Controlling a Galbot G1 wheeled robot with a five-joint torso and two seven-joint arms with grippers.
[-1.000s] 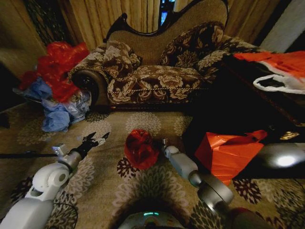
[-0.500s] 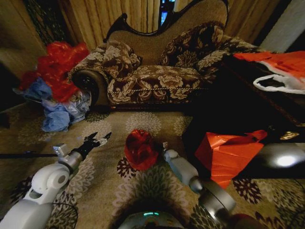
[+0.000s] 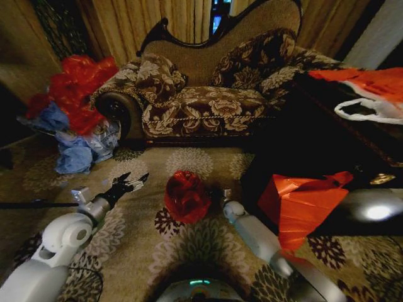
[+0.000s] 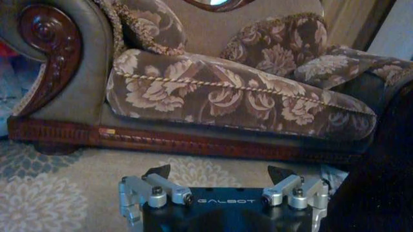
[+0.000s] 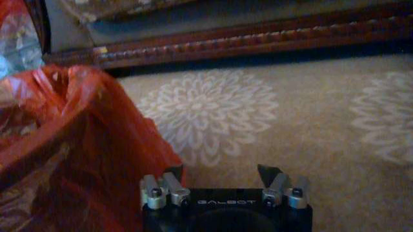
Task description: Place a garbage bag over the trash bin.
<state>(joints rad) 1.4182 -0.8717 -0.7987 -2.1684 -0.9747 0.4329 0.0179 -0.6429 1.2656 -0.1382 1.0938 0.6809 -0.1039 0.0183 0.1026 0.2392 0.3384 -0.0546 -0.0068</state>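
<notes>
The garbage bag (image 3: 186,196), shiny crinkled red plastic, stands as a rounded mound on the carpet in front of me. The trash bin is hidden. My right gripper (image 3: 224,194) sits just to the right of the bag, open. In the right wrist view its fingers (image 5: 174,175) are spread with only carpet between them, and the garbage bag (image 5: 65,145) lies close beside one finger. My left gripper (image 3: 131,183) hovers open to the left of the bag, a hand's width away. In the left wrist view the left gripper (image 4: 219,173) points at the sofa base.
A floral sofa (image 3: 201,94) stands behind the bag. A heap of red and blue bags (image 3: 75,113) lies at the far left. At the right a red-orange plastic sheet (image 3: 299,201) leans on dark furniture, with a white bag (image 3: 371,110) above.
My right arm has risen a little and drawn its gripper slightly back and to the right, away from the bag. The left gripper has edged a little to the right.
</notes>
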